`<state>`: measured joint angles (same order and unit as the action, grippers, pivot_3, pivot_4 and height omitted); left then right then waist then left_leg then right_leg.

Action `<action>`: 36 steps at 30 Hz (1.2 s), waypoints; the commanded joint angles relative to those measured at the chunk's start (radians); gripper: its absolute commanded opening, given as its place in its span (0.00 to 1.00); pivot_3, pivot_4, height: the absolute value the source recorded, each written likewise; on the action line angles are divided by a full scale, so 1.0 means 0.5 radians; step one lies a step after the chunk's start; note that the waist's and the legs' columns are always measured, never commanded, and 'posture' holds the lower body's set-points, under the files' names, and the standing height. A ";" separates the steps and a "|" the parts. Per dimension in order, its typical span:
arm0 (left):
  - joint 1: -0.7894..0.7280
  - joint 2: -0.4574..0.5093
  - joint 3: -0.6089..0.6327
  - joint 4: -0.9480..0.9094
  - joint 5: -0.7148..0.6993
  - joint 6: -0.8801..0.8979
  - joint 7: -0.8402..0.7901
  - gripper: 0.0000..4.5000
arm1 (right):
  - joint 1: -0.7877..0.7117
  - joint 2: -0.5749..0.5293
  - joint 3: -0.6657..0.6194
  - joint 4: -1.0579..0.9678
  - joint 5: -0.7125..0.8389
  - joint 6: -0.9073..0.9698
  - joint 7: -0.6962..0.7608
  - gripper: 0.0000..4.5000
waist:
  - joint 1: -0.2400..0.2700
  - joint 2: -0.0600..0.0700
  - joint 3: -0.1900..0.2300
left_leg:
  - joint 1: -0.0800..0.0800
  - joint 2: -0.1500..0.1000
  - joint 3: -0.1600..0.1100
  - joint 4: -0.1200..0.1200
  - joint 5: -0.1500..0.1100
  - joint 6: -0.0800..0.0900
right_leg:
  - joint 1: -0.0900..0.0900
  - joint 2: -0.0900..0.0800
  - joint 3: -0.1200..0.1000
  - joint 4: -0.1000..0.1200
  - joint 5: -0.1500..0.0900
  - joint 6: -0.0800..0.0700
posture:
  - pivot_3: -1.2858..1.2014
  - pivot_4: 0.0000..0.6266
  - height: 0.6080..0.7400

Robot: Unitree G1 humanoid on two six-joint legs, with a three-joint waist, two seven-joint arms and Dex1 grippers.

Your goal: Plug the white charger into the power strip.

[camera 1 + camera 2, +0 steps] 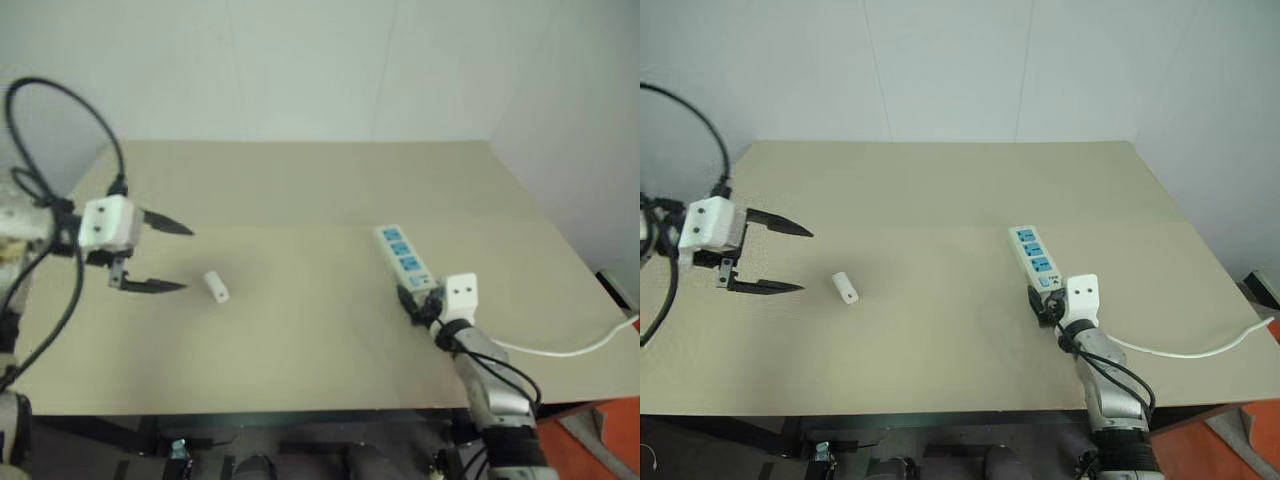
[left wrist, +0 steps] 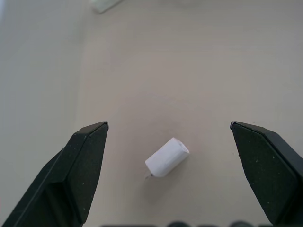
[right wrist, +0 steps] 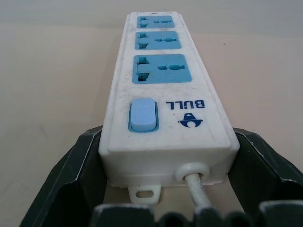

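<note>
White charger (image 1: 216,286) lies on its side on the beige desk (image 1: 300,190), loose, near the robot's left side & well apart from the power strip (image 1: 404,257) on the right.

Step in hand, as I read it: reach for the charger w/ the left arm while the right steadies the strip. Nothing plugged yet.

Left end effector (image 1: 172,257): fingers spread wide, nothing between them touching. It hovers above the desk just beside the charger, on the side away from the strip, tips aimed toward it. In the left wrist view the charger (image 2: 167,157) sits between the two black fingers (image 2: 85,161), roughly centred, lying at a slant to them.

Right end effector (image 3: 165,189): fingers straddle the cord end of the strip, one on each long side, pressed against or v. close to its walls, so it looks clamped on the strip. Strip lies flat, 3 blue sockets facing up, switch nearest the end effector, cord (image 1: 560,350) trailing off to the desk's right edge.

Next move prob. needs: lower the left end effector over the charger, maybe roll the wrist to square up w/ its slant, close on its sides, lift, then carry across to a socket. Prongs can't be made out clearly, so the charger's facing is uncertain; may need re-orienting before insertion.
</note>
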<state>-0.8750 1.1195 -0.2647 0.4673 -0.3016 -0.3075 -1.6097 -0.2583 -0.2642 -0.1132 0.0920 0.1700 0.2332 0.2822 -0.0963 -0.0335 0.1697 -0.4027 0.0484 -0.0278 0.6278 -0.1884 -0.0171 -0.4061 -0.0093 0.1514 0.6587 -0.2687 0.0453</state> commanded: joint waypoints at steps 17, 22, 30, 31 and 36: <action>-1.284 -0.839 -1.728 1.505 0.782 -1.584 -0.009 1.00 | -0.044 -0.104 -0.081 -0.044 0.073 0.111 0.070 0.76 | 0.004 -0.002 0.001 | -0.012 -0.003 -0.003 0.001 -0.001 0.002 | -0.004 0.000 0.001 -0.007 0.000 0.002 | 0.52 0.24 1.00; -1.302 -0.949 -1.636 1.618 0.980 -1.710 -0.009 1.00 | 0.018 -0.075 -0.080 -0.123 0.080 0.141 0.032 0.76 | 0.011 -0.002 0.001 | -0.013 -0.004 -0.004 0.002 -0.001 0.002 | -0.004 0.000 0.001 -0.007 -0.001 0.003 | 0.52 0.24 1.00; -1.264 -1.008 -1.503 1.635 1.442 -1.731 0.243 1.00 | 0.057 -0.048 -0.065 -0.184 0.080 0.183 -0.004 0.76 | 0.017 -0.002 0.001 | -0.012 -0.004 -0.005 0.003 -0.001 0.002 | -0.004 0.000 0.001 -0.006 -0.001 0.004 | 0.52 0.24 1.00; -1.256 -1.015 -1.482 1.639 1.477 -1.723 0.273 1.00 | 0.058 -0.048 -0.062 -0.184 0.078 0.187 -0.005 0.76 | 0.018 -0.002 0.001 | -0.013 -0.004 -0.005 0.003 -0.001 0.002 | -0.004 0.000 0.001 -0.006 -0.001 0.004 | 0.52 0.24 1.00; -1.236 -1.028 -1.477 1.633 1.753 -1.724 0.523 1.00 | 0.060 -0.063 -0.058 -0.181 0.069 0.197 0.000 0.76 | 0.024 -0.002 0.001 | -0.011 -0.004 -0.005 0.003 -0.001 0.002 | -0.003 0.000 0.001 -0.005 -0.001 0.004 | 0.52 0.24 1.00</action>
<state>-1.4856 0.6027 -1.0153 1.2856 0.5320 -1.1569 -1.3847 -0.2362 -0.2878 -0.1339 0.0270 0.2012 0.3159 0.2821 -0.0844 -0.0347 0.1703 -0.4083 0.0466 -0.0304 0.6293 -0.1890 -0.0159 -0.4076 -0.0093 0.1517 0.6565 -0.2692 0.0472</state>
